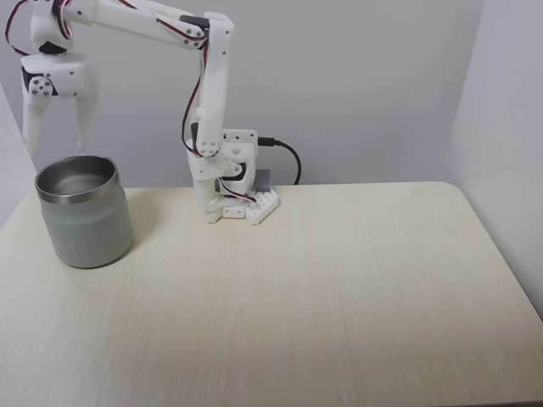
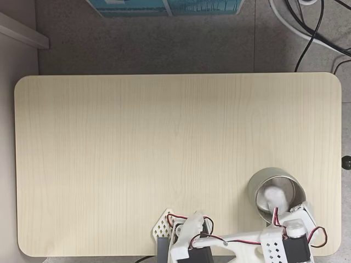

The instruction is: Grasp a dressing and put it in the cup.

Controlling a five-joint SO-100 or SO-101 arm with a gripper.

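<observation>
The cup [image 1: 89, 229], a grey-green steel tumbler with a shiny rim, stands at the table's left in a fixed view. Seen from above in the other fixed view, the cup [image 2: 253, 189] is near the bottom right. A soft white rounded shape inside it looks like the dressing [image 2: 270, 195] lying on the cup's bottom. My white gripper [image 1: 58, 146] hangs open just above the cup's rim with nothing between its fingers. From above, the gripper [image 2: 290, 207] overlaps the cup's lower edge.
The arm's base [image 1: 229, 193] is fixed at the table's back edge with a black cable [image 1: 288, 157] behind it. The wooden tabletop [image 2: 164, 153] stretches wide beside the cup. Off the table lie a blue box [image 2: 170, 6] and cables [image 2: 312, 27].
</observation>
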